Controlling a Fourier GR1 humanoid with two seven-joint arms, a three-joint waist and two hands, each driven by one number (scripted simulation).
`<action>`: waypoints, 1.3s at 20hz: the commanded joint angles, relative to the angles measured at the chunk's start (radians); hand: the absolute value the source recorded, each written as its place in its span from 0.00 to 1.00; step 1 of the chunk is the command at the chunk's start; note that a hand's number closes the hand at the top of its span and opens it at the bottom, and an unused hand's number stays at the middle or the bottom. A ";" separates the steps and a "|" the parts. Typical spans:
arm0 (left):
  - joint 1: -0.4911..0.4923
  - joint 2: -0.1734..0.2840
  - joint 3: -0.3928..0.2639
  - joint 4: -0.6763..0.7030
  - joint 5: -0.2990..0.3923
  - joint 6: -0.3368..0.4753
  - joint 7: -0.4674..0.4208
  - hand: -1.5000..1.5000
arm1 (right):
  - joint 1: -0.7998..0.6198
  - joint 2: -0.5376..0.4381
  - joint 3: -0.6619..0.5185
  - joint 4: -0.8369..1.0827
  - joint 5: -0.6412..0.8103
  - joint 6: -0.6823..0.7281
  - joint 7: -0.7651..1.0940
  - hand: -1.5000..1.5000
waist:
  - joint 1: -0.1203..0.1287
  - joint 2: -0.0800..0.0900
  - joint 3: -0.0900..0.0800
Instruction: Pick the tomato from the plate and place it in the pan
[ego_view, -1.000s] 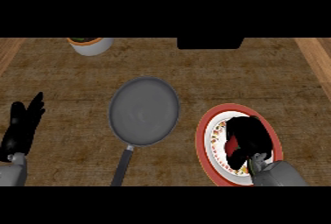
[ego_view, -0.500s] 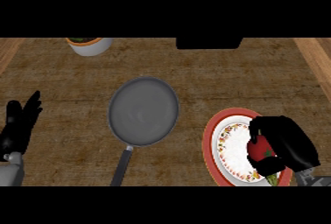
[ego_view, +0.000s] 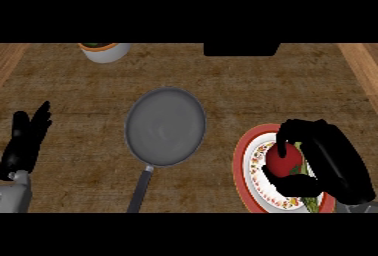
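- The left hand (ego_view: 26, 142) rests open near the view's left edge, its fingers straight and pointing up, exactly where it was a second ago; it has no part in the step in hand.
- At the far edge, left of centre, stands a white bowl (ego_view: 105, 51) with an orange rim, well apart from everything else.
- The pan (ego_view: 165, 125) lies in the middle of the worktop (ego_view: 244, 90), handle toward the robot, with nothing in it; it has not moved.
- The plate (ego_view: 247, 167), red-rimmed with a patterned band, sits just right of the pan and apart from it.
- The tomato (ego_view: 283, 159) is held above the plate, with something green beside it.
- The right hand (ego_view: 332, 160) is the change: a second ago its fingers (ego_view: 286, 134) and thumb already curled round the tomato, and now they have moved with it, grasping it from far and near sides.
- Judging by this, the grasp is made and the lift has begun; the carry leftward to the pan remains.
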 joint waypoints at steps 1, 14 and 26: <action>0.061 -0.048 -0.029 -0.040 -0.027 0.018 -0.045 0.50 | -0.144 0.100 0.031 0.008 0.010 0.068 0.104 1.00 | 0.014 0.001 0.000; -0.119 -0.020 -0.002 0.098 -0.040 -0.013 0.014 0.50 | -0.542 0.397 0.108 0.632 -0.050 -0.201 0.225 1.00 | 0.021 0.009 0.000; -0.092 -0.039 -0.002 0.110 -0.043 -0.033 -0.060 0.50 | -0.835 0.400 0.202 1.269 -0.378 -0.446 0.027 1.00 | 0.066 0.021 0.000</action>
